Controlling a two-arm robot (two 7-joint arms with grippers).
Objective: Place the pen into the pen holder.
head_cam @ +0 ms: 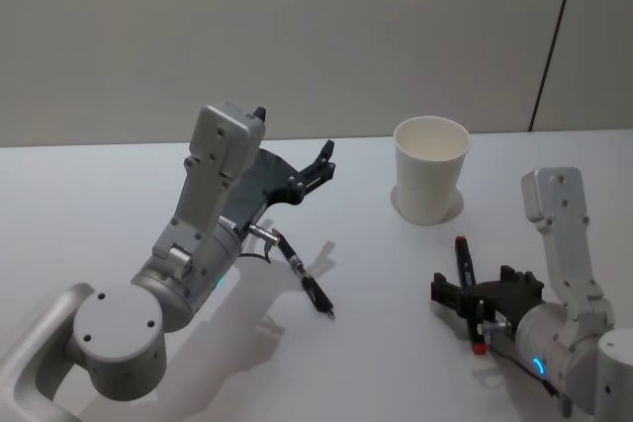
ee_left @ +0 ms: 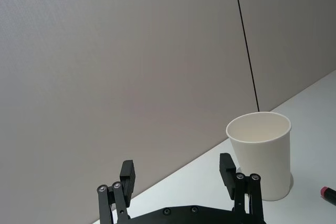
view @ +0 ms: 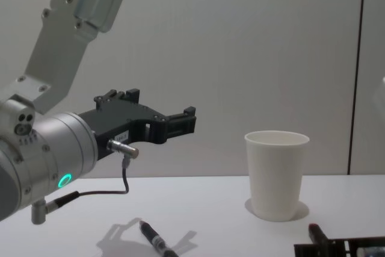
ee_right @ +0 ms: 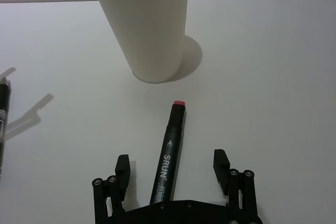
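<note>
Black marker pen, red-tipped: flat on white table, long axis toward plain white paper cup, red tip near its base, path unobstructed. Right gripper: fingers spread, straddling barrel without contact. Left gripper: raised, spread, empty. Thin black pen: lying under it.

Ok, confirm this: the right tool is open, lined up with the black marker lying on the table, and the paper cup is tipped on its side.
One thing is wrong: the paper cup is not tipped; it stands upright, open end up, as the chest view shows. The rest holds: the right tool is open, lined up with the black marker lying on the table.
</note>
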